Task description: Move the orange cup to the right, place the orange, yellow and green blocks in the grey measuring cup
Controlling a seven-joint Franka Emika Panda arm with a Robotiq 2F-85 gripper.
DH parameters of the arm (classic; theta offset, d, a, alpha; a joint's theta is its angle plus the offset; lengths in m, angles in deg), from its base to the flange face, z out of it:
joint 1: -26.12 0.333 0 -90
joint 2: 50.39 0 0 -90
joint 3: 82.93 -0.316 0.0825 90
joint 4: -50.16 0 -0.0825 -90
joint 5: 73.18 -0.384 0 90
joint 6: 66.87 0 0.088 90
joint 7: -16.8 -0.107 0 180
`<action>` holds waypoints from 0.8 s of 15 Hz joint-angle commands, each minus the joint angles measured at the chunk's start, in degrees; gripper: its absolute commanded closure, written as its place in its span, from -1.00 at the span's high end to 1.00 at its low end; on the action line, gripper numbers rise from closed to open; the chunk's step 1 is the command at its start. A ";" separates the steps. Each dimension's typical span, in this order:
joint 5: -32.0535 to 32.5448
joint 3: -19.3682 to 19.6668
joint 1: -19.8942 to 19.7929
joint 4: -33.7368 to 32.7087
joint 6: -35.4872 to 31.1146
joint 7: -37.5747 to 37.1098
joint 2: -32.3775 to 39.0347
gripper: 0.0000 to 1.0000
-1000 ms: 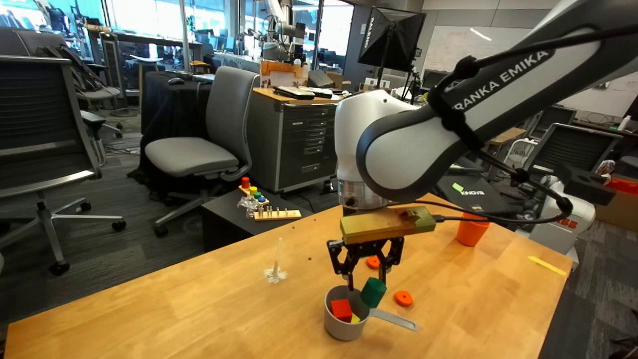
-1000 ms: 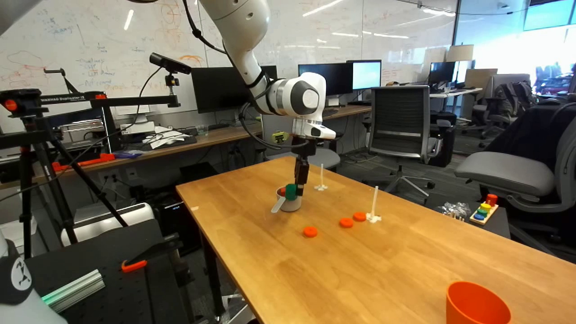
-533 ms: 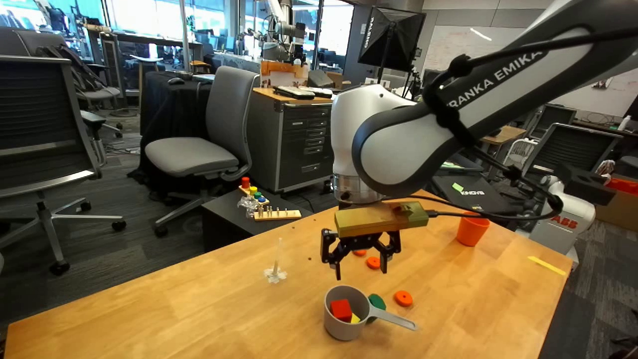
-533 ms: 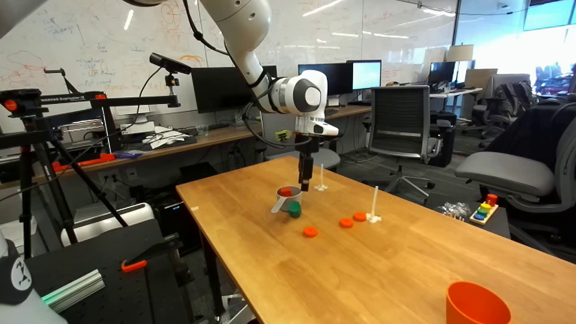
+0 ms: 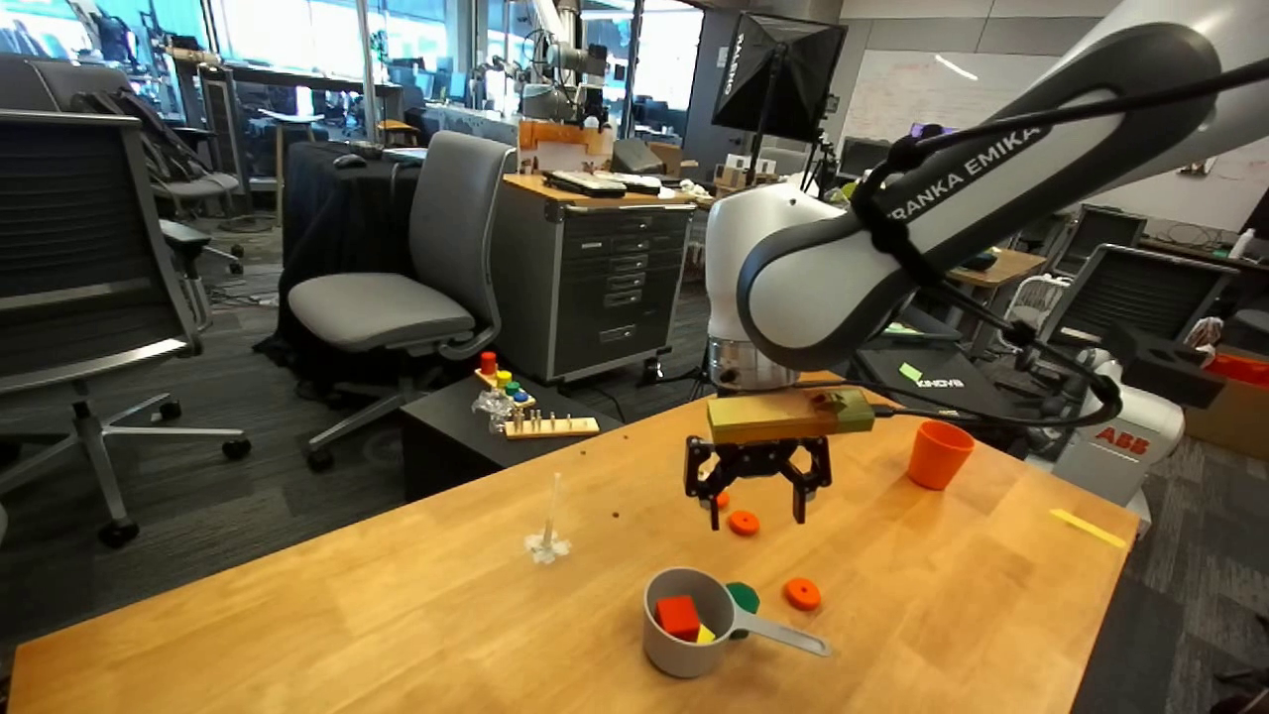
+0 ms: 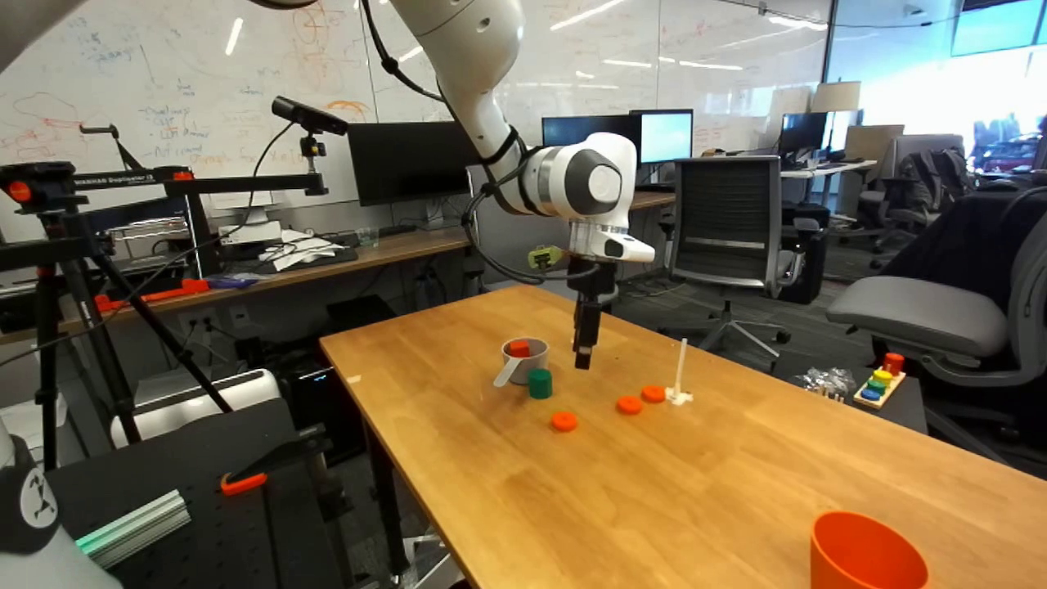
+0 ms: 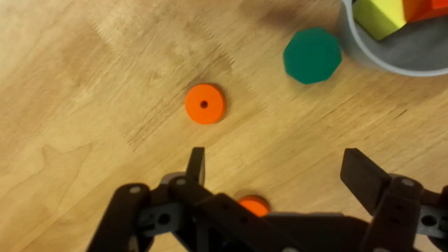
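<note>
Emerald on its flat, many-sided top, the green block (image 7: 312, 56) stands on the table (image 5: 347, 595) just beside the grey measuring cup (image 5: 684, 656), outside it, close to where the handle (image 5: 788, 636) joins; whether the two touch I cannot tell. Above the wood hangs the gripper (image 7: 275, 150), its jaws spread wide, and in the wrist view the block sits past the fingertips (image 7: 195, 163), well apart from them and toward the upper right. As for numbers, a red-orange block (image 5: 678, 617) and a yellow block (image 7: 379, 17), two in all, rest inside the measuring cup and meet or overlap in the wrist view. Three orange discs (image 6: 563, 421) lie on the table, two of them near each other and the third nearer the green block. One orange cup (image 5: 939, 458) stands upright, well apart from the measuring cup. A pale peg (image 6: 682, 372) rises from the table in both exterior views, though I cannot tell whether it is one peg or two. The table is honey-coloured wood, with a yellow strip (image 5: 1088, 529) lying flat near its edge. Beyond it the room holds grey office chairs (image 5: 382, 312), a dark drawer cabinet (image 5: 610, 288), a black softbox (image 5: 780, 79), computer monitors (image 6: 413, 164) and a whiteboard (image 6: 164, 90) marked with scrawled writing, and dark grey carpet (image 5: 288, 501) runs under the chairs.
</note>
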 commanded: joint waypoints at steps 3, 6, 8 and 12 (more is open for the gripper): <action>-4.88 -0.23 -3.31 3.05 -3.75 -0.95 -1.12 1.00; -7.71 -0.15 -2.98 4.47 -9.46 -3.54 -0.32 1.00; -8.57 -0.63 -2.63 4.46 -9.91 -4.42 0.64 1.00; -10.85 -2.78 -2.55 4.27 -8.36 -4.67 2.21 1.00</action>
